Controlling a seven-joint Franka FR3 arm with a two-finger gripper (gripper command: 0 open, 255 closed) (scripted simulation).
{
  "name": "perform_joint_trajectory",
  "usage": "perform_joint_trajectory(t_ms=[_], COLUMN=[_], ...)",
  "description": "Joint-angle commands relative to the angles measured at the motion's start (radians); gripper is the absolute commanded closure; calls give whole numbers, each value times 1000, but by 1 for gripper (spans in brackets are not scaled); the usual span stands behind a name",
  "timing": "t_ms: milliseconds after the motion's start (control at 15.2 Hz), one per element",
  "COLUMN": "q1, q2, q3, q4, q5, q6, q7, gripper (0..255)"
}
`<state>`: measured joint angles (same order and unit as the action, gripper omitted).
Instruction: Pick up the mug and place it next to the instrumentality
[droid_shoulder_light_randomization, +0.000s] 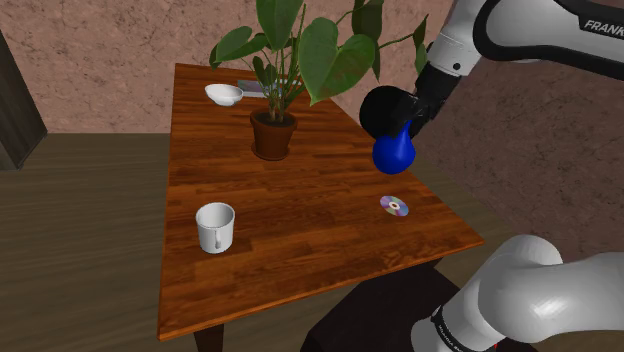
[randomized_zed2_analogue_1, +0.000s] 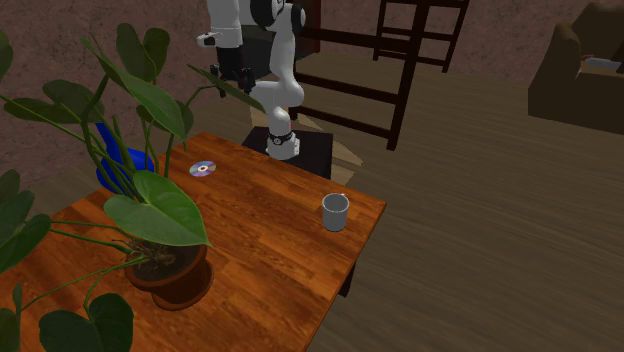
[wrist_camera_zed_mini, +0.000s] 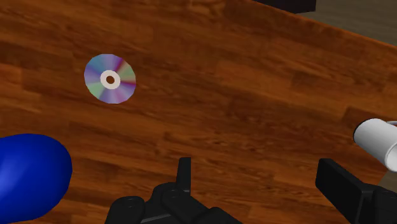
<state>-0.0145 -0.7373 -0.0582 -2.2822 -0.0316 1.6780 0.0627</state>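
Where the wooden table (droid_shoulder_light_randomization: 300, 225) serves as the holding surface, the contents are listed as follows

1. Mug (droid_shoulder_light_randomization: 215, 227) (randomized_zed2_analogue_1: 335, 212) (wrist_camera_zed_mini: 377, 139): white, upright, mouth up, handle turned toward the table's near edge in the shoulder view. It stands alone on bare wood near the table's near corner at the shoulder view's left, well apart from every other entry.

2. Disc (droid_shoulder_light_randomization: 394, 207) (randomized_zed2_analogue_1: 203, 168) (wrist_camera_zed_mini: 110, 79): rainbow sheen, lying flat near the table's edge at the shoulder view's right.

3. Blue rounded object (droid_shoulder_light_randomization: 393, 152) (randomized_zed2_analogue_1: 120, 165) (wrist_camera_zed_mini: 28, 173): near the disc, at the same edge, further from the camera in the shoulder view.

4. Potted plant (droid_shoulder_light_randomization: 273, 135) (randomized_zed2_analogue_1: 170, 275): brown pot, broad green leaves, mid-table toward the far end.

5. Bowl (droid_shoulder_light_randomization: 224, 94): white, at the far end, beside the plant.

6. End effector (droid_shoulder_light_randomization: 402, 118) (randomized_zed2_analogue_1: 232, 78) (wrist_camera_zed_mini: 256, 167): all black, fingers standing apart with nothing between them. It hangs in the air above the blue rounded object in the shoulder view, clear of the mug
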Motion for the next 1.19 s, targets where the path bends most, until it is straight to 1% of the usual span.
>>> perform_joint_trajectory(t_ms=[0, 330, 594, 1122], q1=[0, 37, 65, 113], q2=[0, 78, 159, 362], q3=[0, 64, 116, 218], q4=[0, -39, -51, -18], q5=[0, 42, 70, 101], q6=[0, 114, 205, 377], q7=[0, 62, 108, 203], gripper=[0, 0, 0, 0])
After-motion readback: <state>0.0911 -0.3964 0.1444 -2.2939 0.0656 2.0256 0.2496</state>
